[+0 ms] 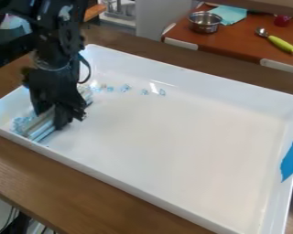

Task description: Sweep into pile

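Note:
The gripper (56, 114) hangs low inside the left end of the white tray (173, 137), shut on a long pale sweeping tool (41, 126). That tool lies slantwise near the tray's left wall, one end close to the front left rim and the other showing behind the gripper. Small light-blue pieces (20, 121) are bunched between the tool and the left wall. More pieces (126, 87) are scattered in a loose row along the back of the tray floor, right of the gripper. The gripper hides the middle of the tool and whatever is beneath it.
Raised walls surround the tray, which stands on a brown wooden table (112, 196). Blue tape (292, 157) covers part of its right wall. Behind, an orange-brown surface (235, 43) holds a metal pot (204, 23), a teal cloth (230, 14) and a green-handled spoon (280, 43).

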### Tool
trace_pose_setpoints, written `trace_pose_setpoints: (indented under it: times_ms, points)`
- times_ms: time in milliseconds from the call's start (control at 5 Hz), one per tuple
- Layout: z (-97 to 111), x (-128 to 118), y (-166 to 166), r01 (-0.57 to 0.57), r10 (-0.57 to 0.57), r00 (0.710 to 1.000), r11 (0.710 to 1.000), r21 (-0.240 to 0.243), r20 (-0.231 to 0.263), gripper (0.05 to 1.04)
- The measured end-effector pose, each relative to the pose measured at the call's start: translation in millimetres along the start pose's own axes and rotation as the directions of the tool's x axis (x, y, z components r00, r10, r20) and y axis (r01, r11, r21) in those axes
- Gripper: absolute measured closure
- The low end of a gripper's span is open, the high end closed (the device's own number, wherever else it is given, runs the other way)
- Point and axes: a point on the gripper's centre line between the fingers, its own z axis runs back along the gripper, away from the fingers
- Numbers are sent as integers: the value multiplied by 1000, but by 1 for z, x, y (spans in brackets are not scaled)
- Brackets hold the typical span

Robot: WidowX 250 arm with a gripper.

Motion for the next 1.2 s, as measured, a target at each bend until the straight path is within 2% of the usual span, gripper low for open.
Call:
trace_pose_setpoints:
  times_ms: [200,400,600,800,1000,1200]
  points:
    - [12,-10,-8,-30,29,999,997,-67,-25,588]
    - [42,3,-41,-39,59,994,978,-204,93,588]
    - [72,28,-77,-70,106,989,953,-296,108,588]
    - [74,53,-103,-135,152,988,954,-266,41,588]
    - [64,78,-127,-200,208,978,949,-246,9,588]
    - [55,96,-136,-283,281,959,925,-253,-47,588]
